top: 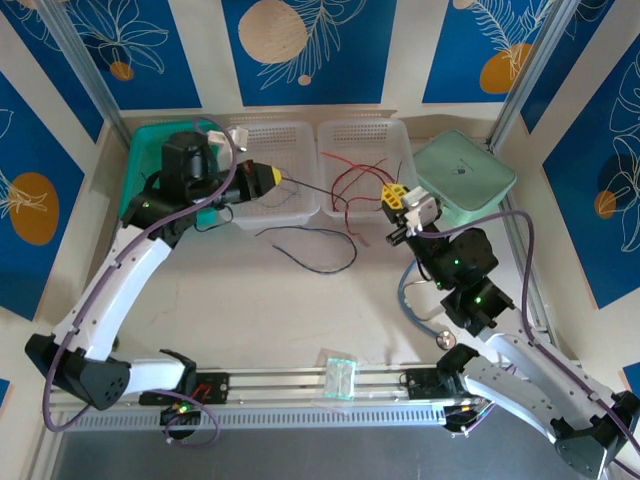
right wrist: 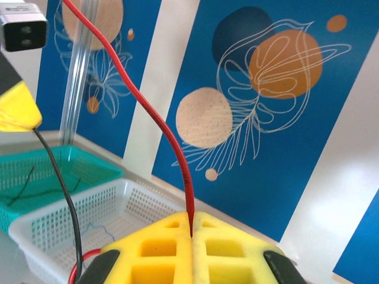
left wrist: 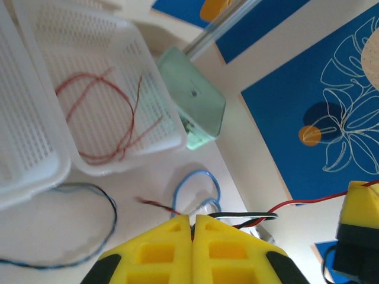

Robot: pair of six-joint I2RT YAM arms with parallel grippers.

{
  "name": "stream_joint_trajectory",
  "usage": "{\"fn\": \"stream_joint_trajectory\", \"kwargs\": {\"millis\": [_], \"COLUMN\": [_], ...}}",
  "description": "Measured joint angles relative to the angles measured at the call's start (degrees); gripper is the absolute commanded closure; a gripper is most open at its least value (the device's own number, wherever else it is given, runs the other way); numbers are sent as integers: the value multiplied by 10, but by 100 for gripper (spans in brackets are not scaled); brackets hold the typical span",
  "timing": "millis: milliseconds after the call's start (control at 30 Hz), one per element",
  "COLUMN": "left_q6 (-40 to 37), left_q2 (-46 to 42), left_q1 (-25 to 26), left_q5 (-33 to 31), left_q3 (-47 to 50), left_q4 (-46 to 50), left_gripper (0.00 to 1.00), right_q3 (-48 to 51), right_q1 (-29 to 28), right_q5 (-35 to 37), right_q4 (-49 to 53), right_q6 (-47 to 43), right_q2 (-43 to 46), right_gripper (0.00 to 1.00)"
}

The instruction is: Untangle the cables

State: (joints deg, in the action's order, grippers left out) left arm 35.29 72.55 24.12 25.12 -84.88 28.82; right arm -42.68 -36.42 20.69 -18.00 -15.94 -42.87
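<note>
My left gripper (top: 276, 178) hangs over the left white basket (top: 290, 205), shut on a thin black cable (top: 325, 188) that stretches right toward my right gripper (top: 393, 192). In the left wrist view the yellow fingertips (left wrist: 177, 228) meet, and black and red strands (left wrist: 256, 218) leave them toward the right gripper (left wrist: 358, 219). My right gripper (right wrist: 191, 223) is shut on a red cable (right wrist: 151, 112) that rises up and left. More red cables (top: 352, 182) lie in the right white basket (top: 400, 135). A black-and-blue cable (top: 318, 248) lies on the table.
A teal basket (top: 145, 150) stands at the back left and a mint-green box (top: 465, 172) at the back right. A light-blue stethoscope tube (top: 408, 298) with a metal disc (top: 446, 340) lies by the right arm. A small clear packet (top: 338, 377) rests at the near edge.
</note>
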Motion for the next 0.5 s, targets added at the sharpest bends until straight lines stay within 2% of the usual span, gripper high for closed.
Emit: {"fn": "stream_joint_trajectory", "kwargs": {"millis": [133,267,500], "left_q6": [-38,-71,-110], "left_q2": [-14,-33,-90], "left_q1": [0,0,0], "left_q5": [-49,-102,-212], "left_q3": [-39,-58,-27], "left_q4": [6,8,-5], "left_gripper": [100,100,100], "right_q3": [-56,-119,-148], "right_q1": [4,12,42], "right_q5": [20,81,150], "right_q4": [5,24,42], "right_q6": [30,77,141], "right_q2": [-32,-64,-79], "right_gripper": [100,100,100]}}
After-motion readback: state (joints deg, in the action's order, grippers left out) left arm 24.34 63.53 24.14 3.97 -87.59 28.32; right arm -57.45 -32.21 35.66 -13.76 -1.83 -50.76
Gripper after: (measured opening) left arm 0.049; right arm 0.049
